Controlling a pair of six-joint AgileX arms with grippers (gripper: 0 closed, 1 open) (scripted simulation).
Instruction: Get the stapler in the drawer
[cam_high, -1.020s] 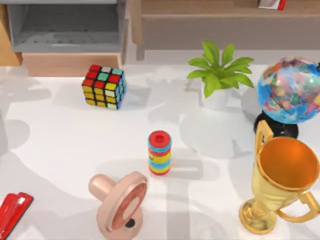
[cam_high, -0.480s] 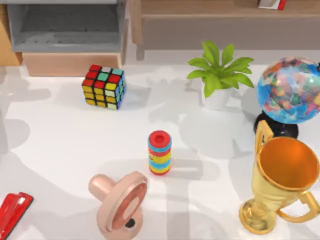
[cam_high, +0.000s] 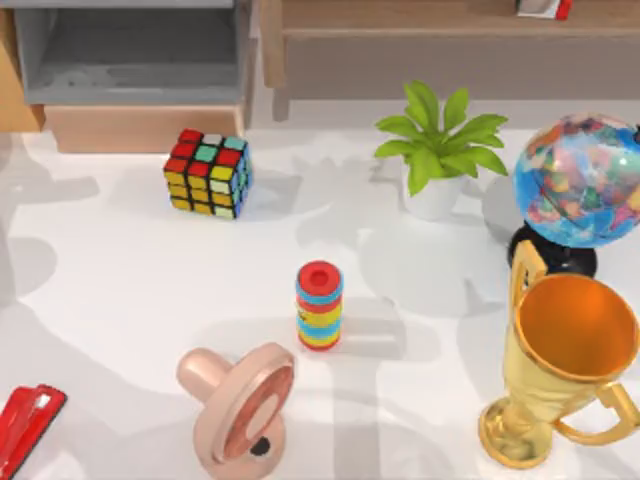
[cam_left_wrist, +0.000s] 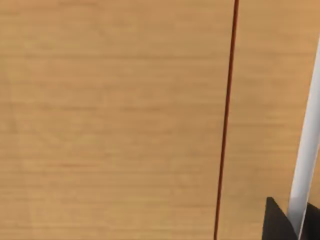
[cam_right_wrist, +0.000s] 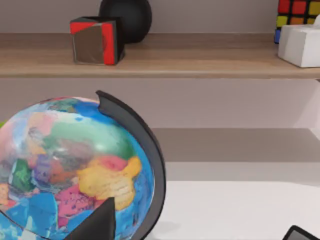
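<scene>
Taking the ring stack (cam_high: 319, 305) at mid-worktop (cam_high: 120, 270) as the clock's centre, the Rubik's cube (cam_high: 208, 172) lies at 11 o'clock, and the drawer (cam_high: 135, 75) stands farther out behind it, at the worktop's back left. The potted plant (cam_high: 437, 150) is at 1 o'clock, the globe (cam_high: 580, 185) at 2 o'clock. The trophy (cam_high: 560, 365) stands at 4 o'clock, in front of the globe. The pink toy (cam_high: 240, 405) lies at 7 o'clock. The stapler (cam_high: 25, 428) sits at 8 o'clock, at the left edge. A shelf (cam_high: 450, 35) runs behind the plant, to the drawer's right.
</scene>
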